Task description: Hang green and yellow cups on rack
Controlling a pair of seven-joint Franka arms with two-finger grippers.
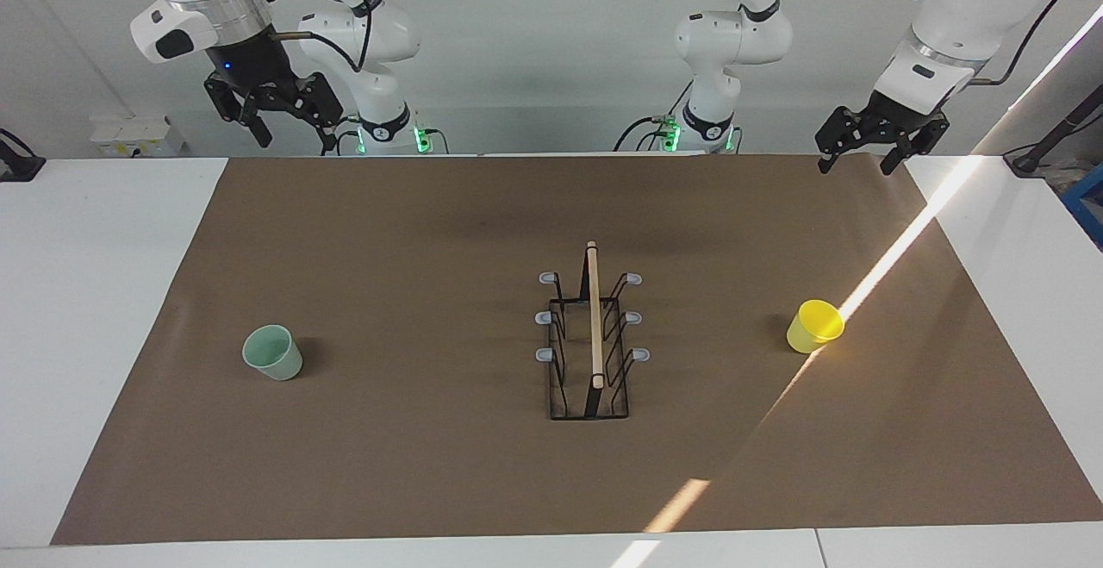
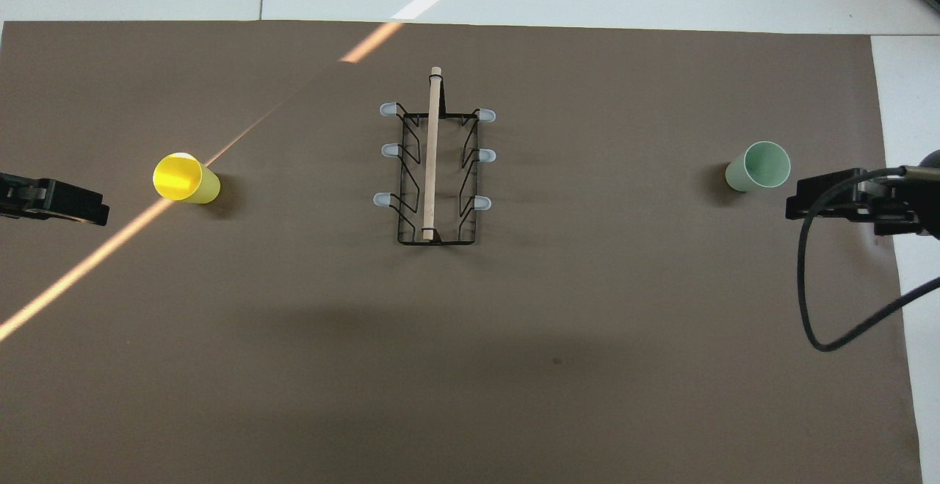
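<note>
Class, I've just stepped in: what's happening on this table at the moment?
Nothing is held yet. The left pincer and right pincer hang open above the robots' edge of the table. The yellow cup and green cup stand on the brown mat, either side of the rack, whose prongs are bare.

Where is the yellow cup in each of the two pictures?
Facing view: the yellow cup stands on the brown mat, at the picture's right, by the sunlight stripe.
Overhead view: the same cup is at the picture's left.
Shared landmark: the rack mid-table; the cup is beside it, toward the left arm's end.
</note>
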